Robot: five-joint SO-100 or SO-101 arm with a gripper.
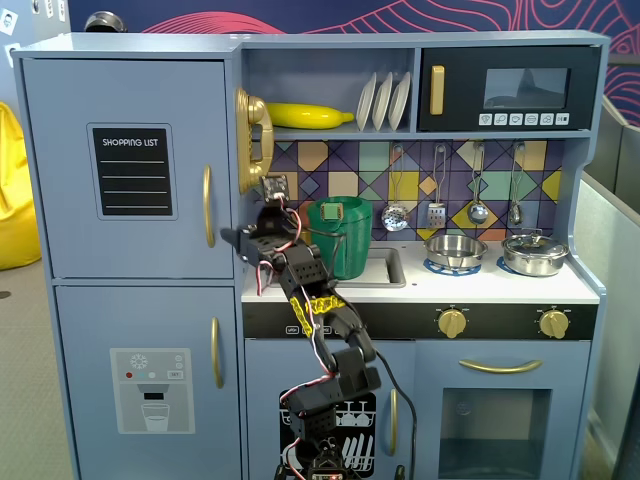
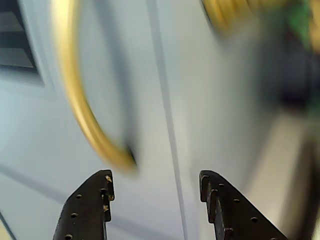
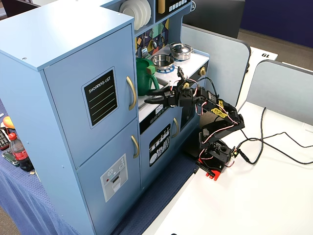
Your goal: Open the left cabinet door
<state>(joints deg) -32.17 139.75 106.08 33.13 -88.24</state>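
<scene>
Behind the toy kitchen, a dark wall with pink wavy lines is seen, and a white tabletop (image 3: 274,196) carries the arm's base. The left cabinet door (image 1: 125,165), pale blue with a black "SHOPPING LIST" panel (image 1: 132,172), occupies the upper left of the unit and is shut flush. Its curved gold handle (image 1: 208,206) runs vertically along the door's right edge. The gripper (image 2: 156,187) is held just to the right of the handle's lower end, not yet around it; the fingers (image 2: 92,200) are spread apart with nothing between them. The door is judged to be a stiff, light wooden panel on hinges at its left side. The handle looks smooth and probably slippery, so hold is best taken by hooking or closing around its bowed middle, where a gap stands behind it.
</scene>
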